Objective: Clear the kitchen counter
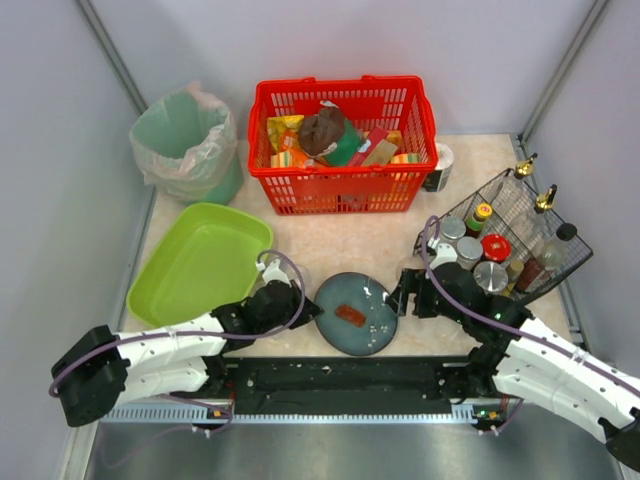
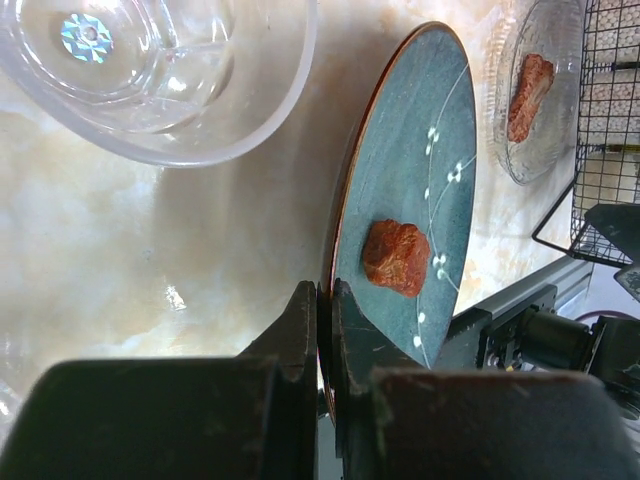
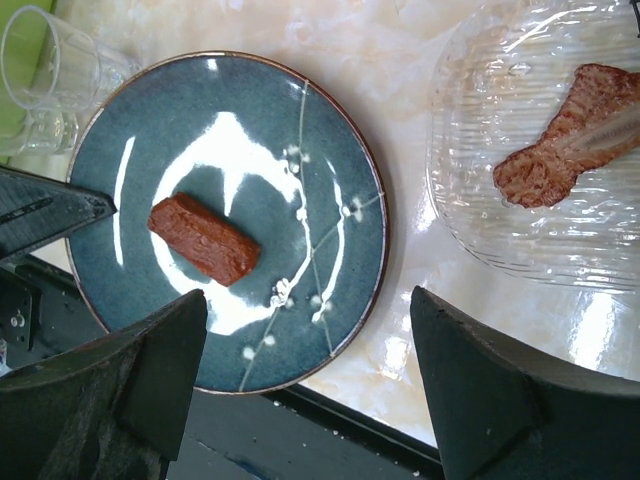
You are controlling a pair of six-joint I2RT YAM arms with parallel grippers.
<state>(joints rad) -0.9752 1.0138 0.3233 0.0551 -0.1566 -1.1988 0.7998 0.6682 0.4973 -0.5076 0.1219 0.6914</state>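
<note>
Counter (image 1: 370, 240) lies under everything. Left gripper (image 2: 322, 296) pinches the plate (image 2: 400, 180) rim; right gripper (image 3: 305, 310) hangs wide apart above it. We count one glass (image 2: 150, 80), one dish (image 3: 540, 150) flanking, two meat pieces (image 3: 205, 238).

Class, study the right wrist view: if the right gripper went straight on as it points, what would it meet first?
Probably the blue plate, near its right rim: that part lies between the fingers of the open right gripper. The clear glass dish sits aside. Depth is unclear.
</note>
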